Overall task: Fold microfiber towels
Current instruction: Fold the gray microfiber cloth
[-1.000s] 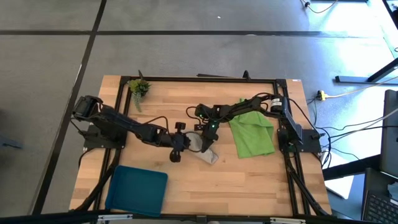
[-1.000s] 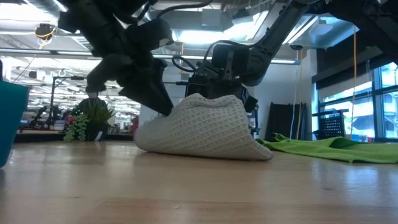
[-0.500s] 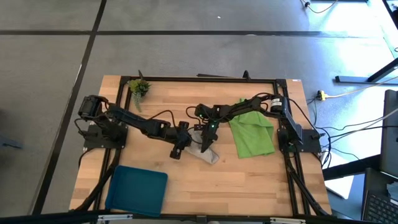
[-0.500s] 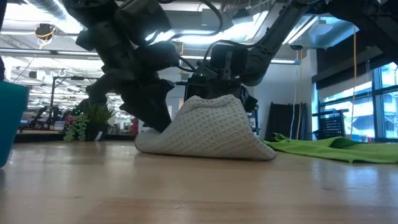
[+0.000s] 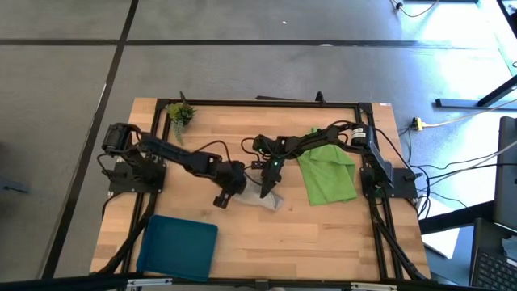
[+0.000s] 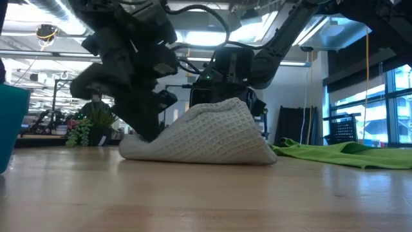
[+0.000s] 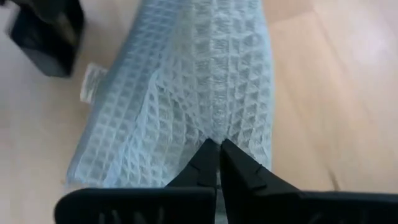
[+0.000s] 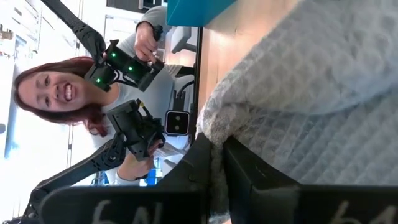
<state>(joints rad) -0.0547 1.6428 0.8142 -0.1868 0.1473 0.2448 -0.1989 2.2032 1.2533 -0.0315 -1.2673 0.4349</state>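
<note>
While both grippers (image 7: 219,149) (image 8: 217,146) pinch grey towel (image 6: 212,132), it's bunched mid-table.

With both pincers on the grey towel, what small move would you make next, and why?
Probably draw the left pincer sideways, away from the right pincer. Both are shut on edges of the grey towel, which sits bunched in a hump on the table; pulling apart should flatten it for folding.

Mid table blocked: both arms meet over grey towel (image 5: 269,196). Lime towel (image 5: 329,173) right, tray (image 5: 179,246) front-left.
</note>
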